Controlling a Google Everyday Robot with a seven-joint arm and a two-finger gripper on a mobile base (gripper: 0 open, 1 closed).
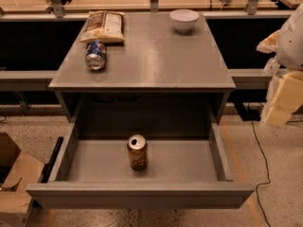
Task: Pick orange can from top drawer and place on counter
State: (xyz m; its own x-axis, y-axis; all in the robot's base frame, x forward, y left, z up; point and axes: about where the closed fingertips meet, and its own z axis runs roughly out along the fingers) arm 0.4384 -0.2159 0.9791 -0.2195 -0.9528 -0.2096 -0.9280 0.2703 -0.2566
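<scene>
Orange can [137, 152] is seen upright on the floor of the open top drawer [142, 194], about mid-width, clear of the walls. Gripper [283, 103] is held to the right, outside the drawer, well apart from the can; it is open. Counter [156, 56] is shared with blue can [95, 55], bag [104, 26] and bowl [184, 19]. Risks: the can could be tipped by an off-centre approach, or the drawer's right wall clipped on entry.

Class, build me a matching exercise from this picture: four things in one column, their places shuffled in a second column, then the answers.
1 orange can
2 blue-red-white can
3 white bowl
4 gripper

A counter, back right
B far right edge of view
C top drawer, on its floor
D counter, left side

Pairs: 1-C, 2-D, 3-A, 4-B
</scene>
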